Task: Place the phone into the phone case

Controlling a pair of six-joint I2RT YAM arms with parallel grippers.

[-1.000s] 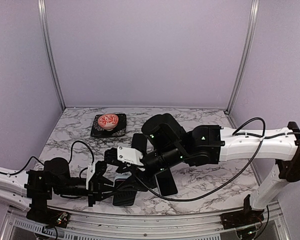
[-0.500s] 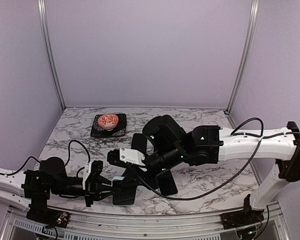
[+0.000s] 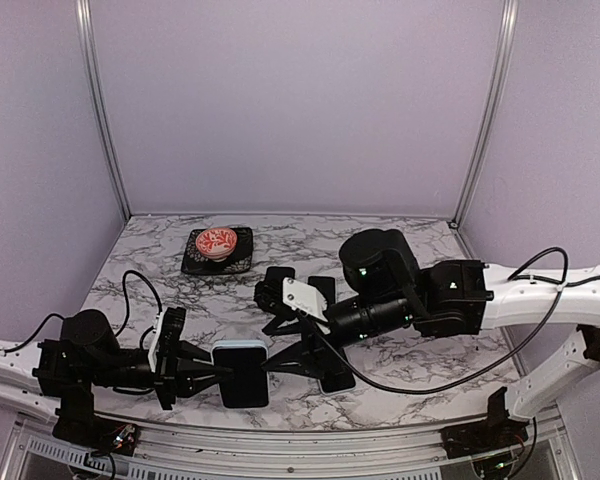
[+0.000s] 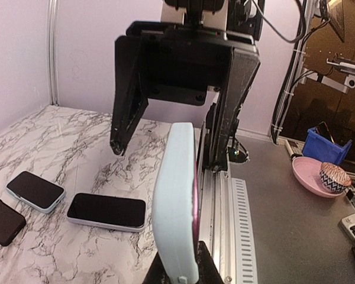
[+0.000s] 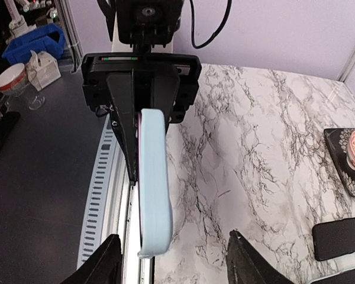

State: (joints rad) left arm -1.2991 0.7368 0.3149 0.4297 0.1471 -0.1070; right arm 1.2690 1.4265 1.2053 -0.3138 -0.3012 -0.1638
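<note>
The left claw (image 3: 218, 373) is closed on one end of the light-blue case (image 3: 242, 375) and holds it up on edge. Whether the dark face the case shows from above is a phone already seated inside, I cannot tell. The right claw (image 3: 277, 347) gapes wide just to the right of the case and holds nothing. 3 dark phones lie flat farther to the right of the case, and a red bowl (image 3: 217, 241) sits well beyond it. The pinch on the case is narrow, so a sideways push from the right claw would likely twist it in the grip or pop it loose, and it could then drop off the table edge. Compared with 1 second ago, the 2 arms have drawn apart. The right claw no longer crowds over the case, and the case's pale rim now shows clear between them.
</note>
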